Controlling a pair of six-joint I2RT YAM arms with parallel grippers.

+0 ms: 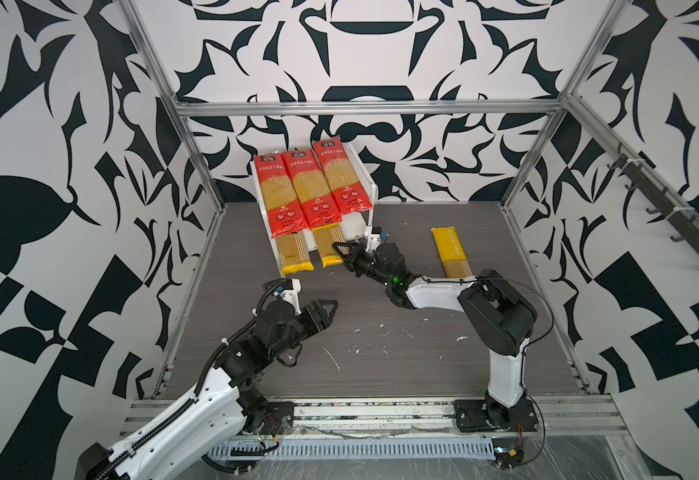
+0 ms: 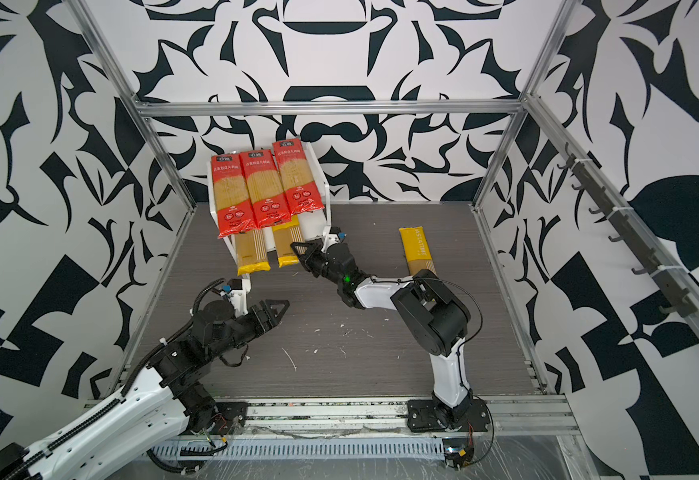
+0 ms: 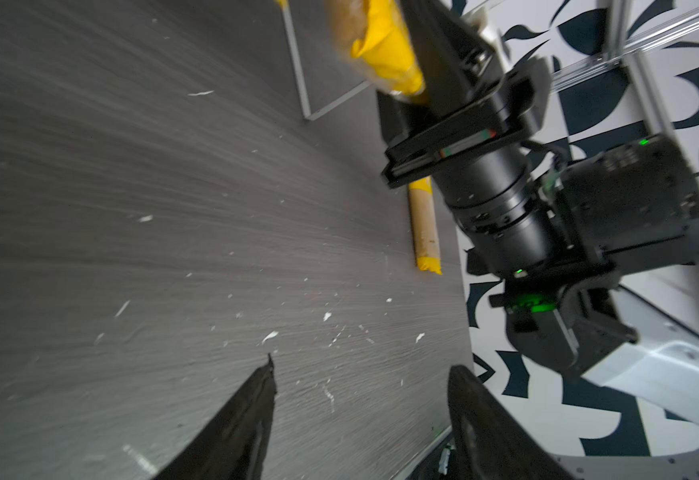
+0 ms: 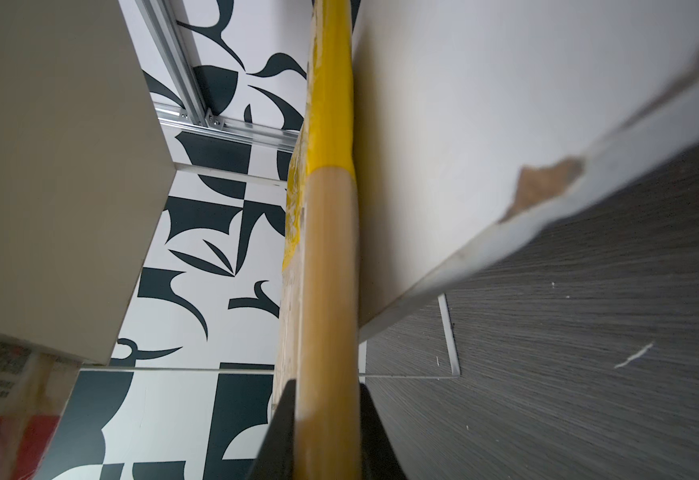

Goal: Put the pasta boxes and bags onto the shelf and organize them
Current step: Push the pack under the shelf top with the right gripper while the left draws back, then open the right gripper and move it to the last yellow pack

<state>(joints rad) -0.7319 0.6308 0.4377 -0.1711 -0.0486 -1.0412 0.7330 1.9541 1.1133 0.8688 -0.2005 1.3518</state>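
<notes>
Right gripper (image 1: 343,255) pinches the near end of a yellow pack (image 1: 326,243) lying on the shelf's (image 1: 354,227) low board. Left gripper (image 3: 362,365) is open over the table (image 1: 402,365), holding nothing. I think the pack is light, long and thin, with shiny, slippery wrap; its sticks could snap, so hold it gently.
</notes>
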